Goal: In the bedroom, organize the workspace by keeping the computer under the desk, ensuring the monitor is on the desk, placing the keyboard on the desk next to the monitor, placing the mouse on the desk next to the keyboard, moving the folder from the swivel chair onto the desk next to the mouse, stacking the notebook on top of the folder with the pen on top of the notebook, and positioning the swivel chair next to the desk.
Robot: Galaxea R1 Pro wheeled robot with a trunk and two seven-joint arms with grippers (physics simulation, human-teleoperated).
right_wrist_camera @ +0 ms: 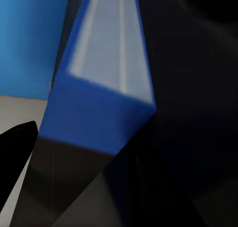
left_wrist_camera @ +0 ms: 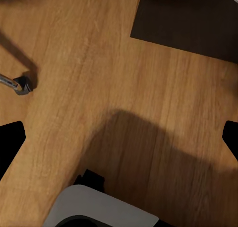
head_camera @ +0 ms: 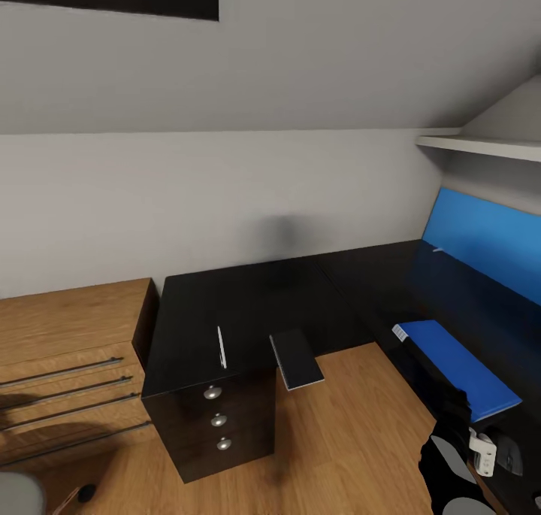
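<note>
Blue folder (head_camera: 457, 370) lying on glossy black desk (head_camera: 248, 297), right gripper (head_camera: 481, 447) at its near end, grip unclear; next, notebook (head_camera: 296, 358) stacking.

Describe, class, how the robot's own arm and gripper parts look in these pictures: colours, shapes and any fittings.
In the head view the right arm is glossy black with grey panels and a small white fitting on its side. The right wrist view shows flat, black, pointed fingers of the right gripper. The left wrist view shows black fingers at both edges. No cables or markings are visible.
</note>
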